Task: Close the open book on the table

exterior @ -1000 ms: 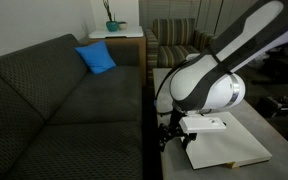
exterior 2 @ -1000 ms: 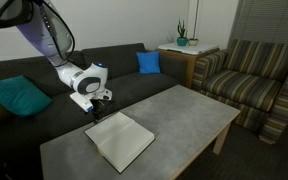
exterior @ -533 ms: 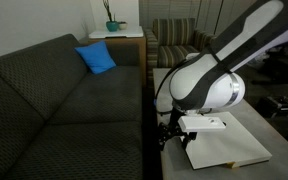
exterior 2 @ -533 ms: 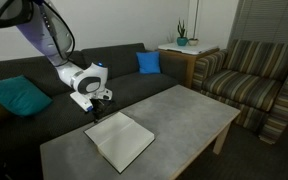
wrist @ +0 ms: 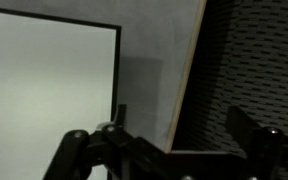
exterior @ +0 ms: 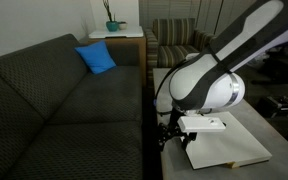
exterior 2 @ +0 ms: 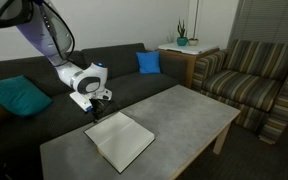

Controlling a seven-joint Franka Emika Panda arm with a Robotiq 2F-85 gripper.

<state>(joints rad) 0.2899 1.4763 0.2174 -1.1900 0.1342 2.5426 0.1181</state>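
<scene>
The book (exterior 2: 119, 140) lies open and flat on the matte grey surface (exterior 2: 189, 110), at the end nearest the dark, coarse-woven sofa (exterior 2: 124, 65). The black fingers (wrist: 72, 152) are spread wide and hold nothing. They hang just off the book's sofa-side edge. In the wrist view its plain white page is rectangular, with a thin dark border and a square corner.
</scene>
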